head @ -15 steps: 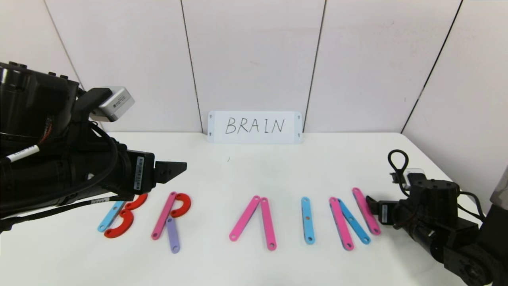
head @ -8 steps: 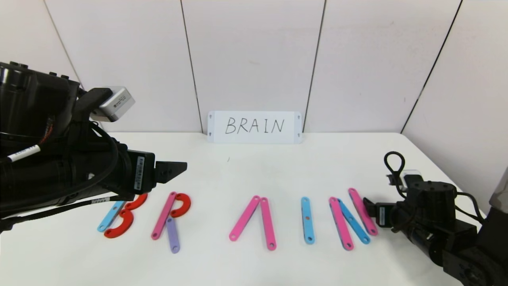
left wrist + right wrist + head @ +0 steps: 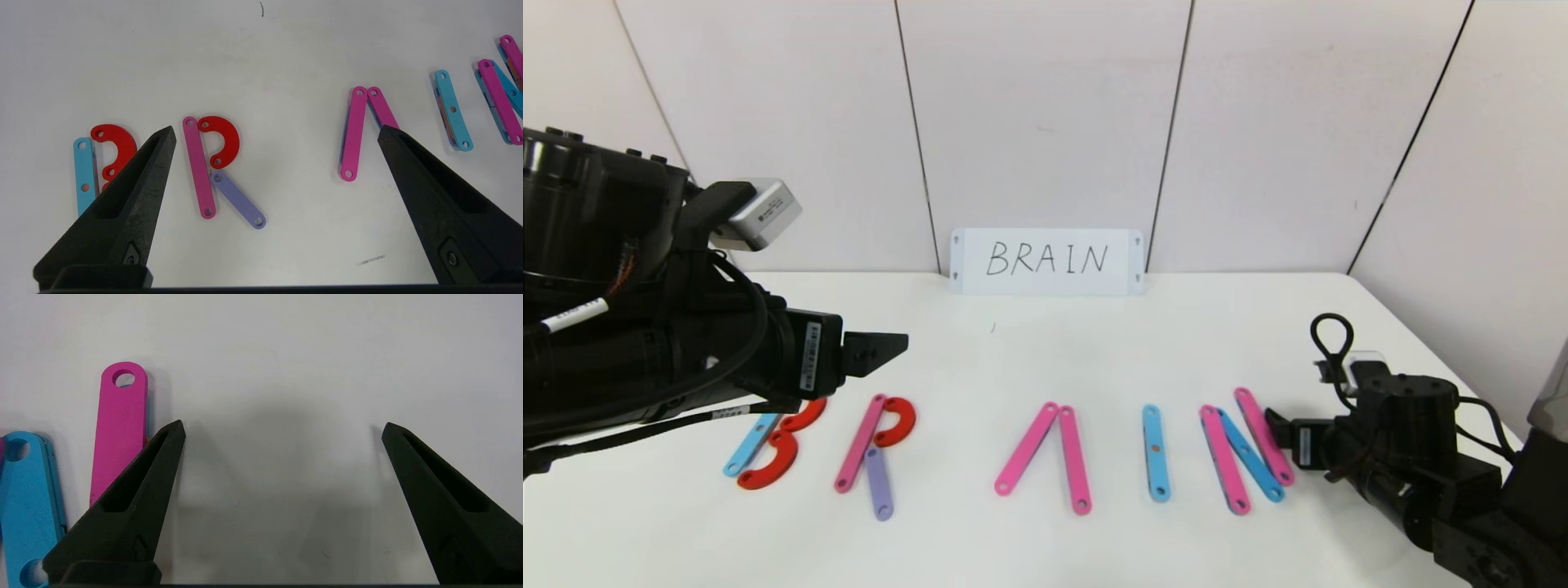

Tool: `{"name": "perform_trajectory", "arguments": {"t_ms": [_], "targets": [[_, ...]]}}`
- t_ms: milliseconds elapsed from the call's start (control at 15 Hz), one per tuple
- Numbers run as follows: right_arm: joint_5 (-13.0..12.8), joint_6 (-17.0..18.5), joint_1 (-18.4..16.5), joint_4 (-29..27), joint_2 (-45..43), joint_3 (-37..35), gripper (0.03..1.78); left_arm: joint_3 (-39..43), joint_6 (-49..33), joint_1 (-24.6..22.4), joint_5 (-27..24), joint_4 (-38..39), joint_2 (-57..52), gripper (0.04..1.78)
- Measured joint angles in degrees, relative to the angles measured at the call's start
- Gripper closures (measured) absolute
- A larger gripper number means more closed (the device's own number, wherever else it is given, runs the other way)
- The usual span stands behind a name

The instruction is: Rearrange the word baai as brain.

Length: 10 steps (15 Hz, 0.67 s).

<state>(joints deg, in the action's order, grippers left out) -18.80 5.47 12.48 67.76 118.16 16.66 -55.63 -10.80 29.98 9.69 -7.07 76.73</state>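
Note:
Flat plastic letters lie in a row on the white table (image 3: 1045, 359). A blue strip with two red curves (image 3: 780, 445) forms a B at the left. A pink strip, red curve (image 3: 897, 420) and purple strip (image 3: 879, 483) form an R. Two pink strips (image 3: 1045, 457) lean together like an A without a bar. A blue strip (image 3: 1156, 452) forms an I. Two pink strips and a blue one (image 3: 1245, 457) form an N. My right gripper (image 3: 1270, 425) is open, low on the table, its finger touching the N's right pink strip (image 3: 120, 428). My left gripper (image 3: 882, 347) is open, raised above the R (image 3: 204, 163).
A white card (image 3: 1046, 260) with BRAIN handwritten in black stands against the back wall. The table's right edge runs close behind my right arm.
My right gripper has pushed the N's right pink strip leftward, closer to the blue diagonal. The left arm has not moved.

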Motion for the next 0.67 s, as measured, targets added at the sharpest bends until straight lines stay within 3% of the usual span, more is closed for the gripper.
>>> {"name": "perform_trajectory", "arguments": {"t_ms": [333,667], "targets": [[-0.18,-2.54,-6.31,-1.02,-0.90,3.56,0.13,-0.02,-0.13,0.01,0.09,0.05,-0.11,0.09],[-2.41,-12.19,-12.89,-1.08,-10.62,11.31,0.13,-0.51,-0.09,0.01,1.44,4.68,-2.52,0.09]]}}
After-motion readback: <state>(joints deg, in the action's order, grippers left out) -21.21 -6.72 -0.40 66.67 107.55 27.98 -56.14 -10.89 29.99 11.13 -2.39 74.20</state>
